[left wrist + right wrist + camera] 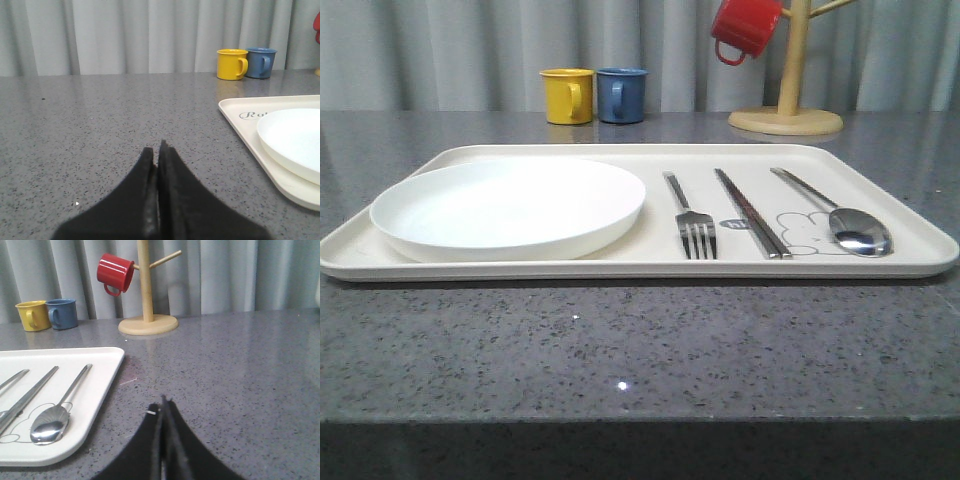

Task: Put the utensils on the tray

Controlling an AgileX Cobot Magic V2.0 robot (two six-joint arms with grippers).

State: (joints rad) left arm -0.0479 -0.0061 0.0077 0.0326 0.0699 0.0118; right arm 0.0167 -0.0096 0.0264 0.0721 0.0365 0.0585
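The cream tray lies across the grey table. On it rest a round white plate at the left, then a fork, a pair of chopsticks and a spoon side by side at the right. In the right wrist view the spoon, chopsticks and tray corner lie beside my right gripper, which is shut and empty over bare table. My left gripper is shut and empty over the table, apart from the tray's rim and the plate.
A yellow mug and a blue mug stand behind the tray. A wooden mug stand at the back right holds a red mug. A grey curtain closes the back.
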